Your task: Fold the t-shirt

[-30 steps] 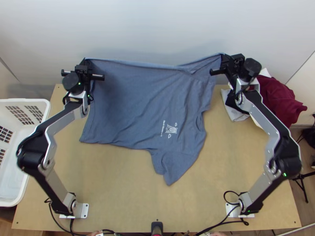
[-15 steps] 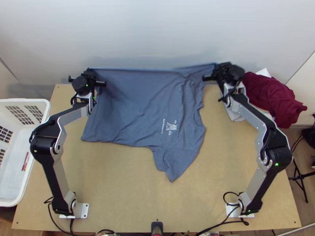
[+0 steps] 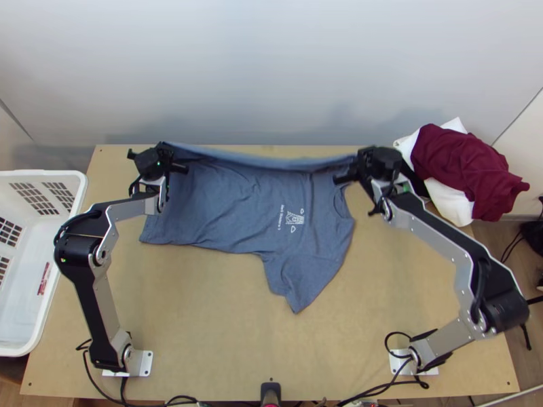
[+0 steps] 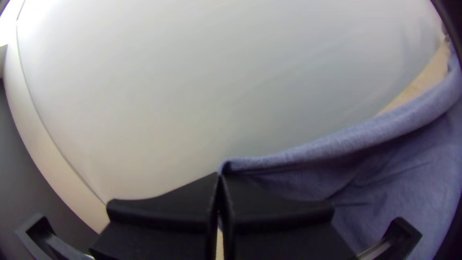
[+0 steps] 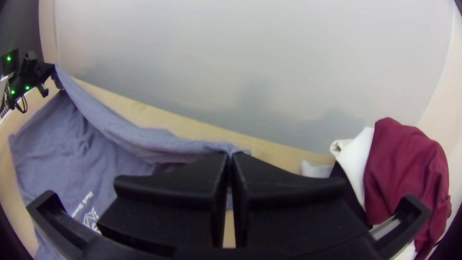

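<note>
The blue-grey t-shirt [image 3: 237, 203] lies with its near part flat on the table, a white print and one sleeve toward the near edge. Its far edge is lifted and slightly sagging between the two grippers. My left gripper [image 3: 165, 147] is at the far left corner; in the left wrist view the left gripper [image 4: 221, 175] is shut on a corner of the shirt [image 4: 346, 139]. At the far right, beside the collar, is my right gripper [image 3: 354, 163]. The right wrist view has the right gripper [image 5: 230, 156] shut on the lifted edge of the shirt [image 5: 139, 137].
A white basket [image 3: 46, 205] stands beyond the table's left edge. Dark red cloth [image 3: 455, 159] lies piled on white cloth [image 3: 451, 203] at the far right. A pale wall [image 3: 271, 68] rises behind the table [image 3: 203, 305].
Both grippers have come toward the table's near side, the right one also leftward, carrying the shirt's far edge nearer. That edge now sags more. The near sleeve and print have hardly moved lately.
</note>
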Motion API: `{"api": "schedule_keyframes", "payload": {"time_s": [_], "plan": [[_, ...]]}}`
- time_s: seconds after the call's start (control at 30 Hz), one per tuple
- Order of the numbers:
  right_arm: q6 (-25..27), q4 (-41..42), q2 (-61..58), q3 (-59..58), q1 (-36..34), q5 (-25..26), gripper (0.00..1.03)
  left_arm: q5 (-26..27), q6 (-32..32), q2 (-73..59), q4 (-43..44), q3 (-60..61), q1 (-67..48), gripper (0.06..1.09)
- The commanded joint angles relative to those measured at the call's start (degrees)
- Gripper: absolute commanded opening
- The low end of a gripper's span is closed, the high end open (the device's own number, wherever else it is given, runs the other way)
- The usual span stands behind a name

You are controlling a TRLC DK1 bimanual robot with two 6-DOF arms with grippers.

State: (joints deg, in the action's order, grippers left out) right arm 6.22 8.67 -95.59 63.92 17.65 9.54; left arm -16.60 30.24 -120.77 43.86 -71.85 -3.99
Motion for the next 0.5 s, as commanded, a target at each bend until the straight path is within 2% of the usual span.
{"api": "schedule_keyframes", "payload": {"time_s": [0.0, 0.13, 0.37, 0.47], "plan": [[-0.5, -5.7, 6.2, -9.1, 1.8, 0.7, 0.03, -0.2, 4.7, 0.6, -0.1, 5.4, 0.6, 0.09], [-0.4, -6.3, 6.7, -13.7, 3.1, 0.7, 0.03, -0.2, 6.1, 1.0, -0.9, 7.2, 1.0, 0.10], [0.4, -11.4, 6.9, -15.8, 4.4, 0.0, 0.03, -1.2, 14.6, 2.8, -3.6, 13.8, -0.4, 0.10], [1.0, -15.2, 7.0, -15.8, 4.7, -2.0, 0.03, -1.6, 15.6, 4.3, -9.5, 14.0, -0.5, 0.10]]}}
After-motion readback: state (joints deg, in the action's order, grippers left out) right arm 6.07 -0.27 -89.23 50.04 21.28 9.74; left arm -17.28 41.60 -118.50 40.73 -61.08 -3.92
